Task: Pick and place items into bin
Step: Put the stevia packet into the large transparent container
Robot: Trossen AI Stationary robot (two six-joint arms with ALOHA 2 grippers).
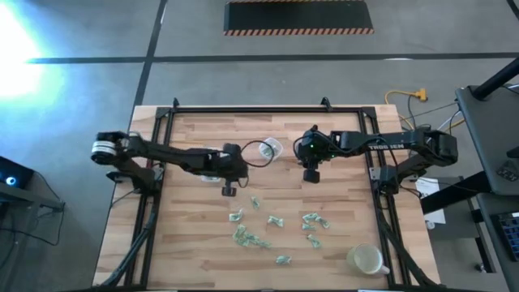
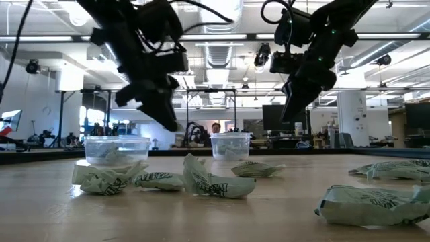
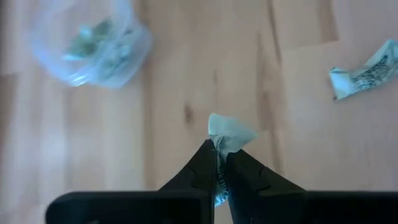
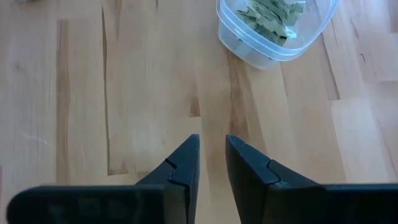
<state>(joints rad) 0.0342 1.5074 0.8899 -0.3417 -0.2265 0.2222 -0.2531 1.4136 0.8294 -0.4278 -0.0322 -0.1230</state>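
Matt wooden table (image 1: 324,268), crinkly wrapped items (image 1: 243,237)

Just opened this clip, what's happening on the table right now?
Two arms are sorting small wrapped items into clear containers. The left gripper has its jaws shut on one wrapped piece, held above the wooden table. A clear container with pieces already inside sits nearby. The right gripper hovers empty, jaws slightly apart, near another partly filled container. More pieces lie scattered on the table, waiting to be picked.
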